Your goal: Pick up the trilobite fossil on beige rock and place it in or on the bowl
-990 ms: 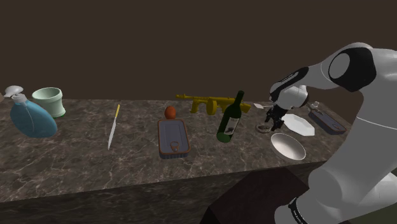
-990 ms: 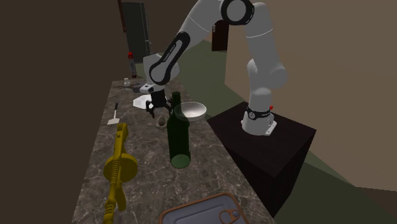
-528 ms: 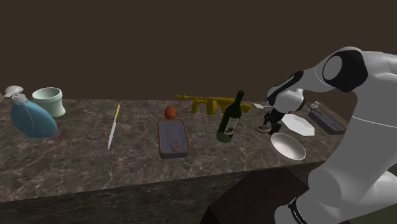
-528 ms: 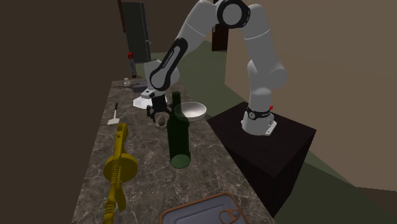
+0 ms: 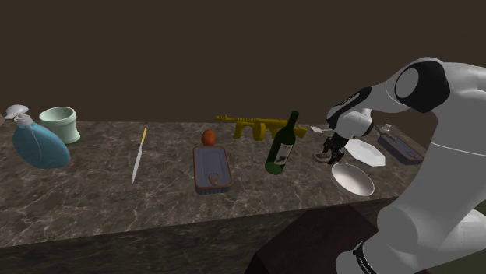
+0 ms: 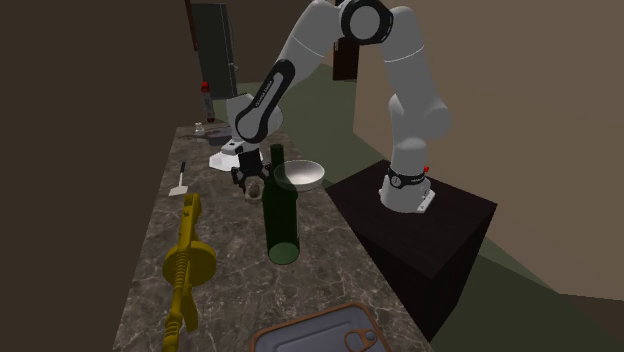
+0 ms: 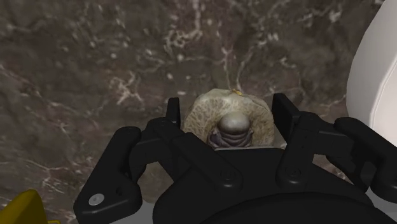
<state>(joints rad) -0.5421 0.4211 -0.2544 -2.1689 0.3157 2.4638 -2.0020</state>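
Beige-rock trilobite fossil [image 7: 230,121] on marbled counter [image 7: 95,63] | end effector [image 7: 227,107] open, straddling it, unclamped | bowl [image 5: 352,180] near

rounded beige trilobite fossil [image 7: 230,121] lies near the shallow pale bowl [image 5: 352,180].

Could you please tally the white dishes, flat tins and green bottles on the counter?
White dishes: 2 (round white bowl, angular white plate)
Flat tins: 2 (closed grey tin, dark tin)
Green bottles: 1 (green glass wine bottle)
Total: 5
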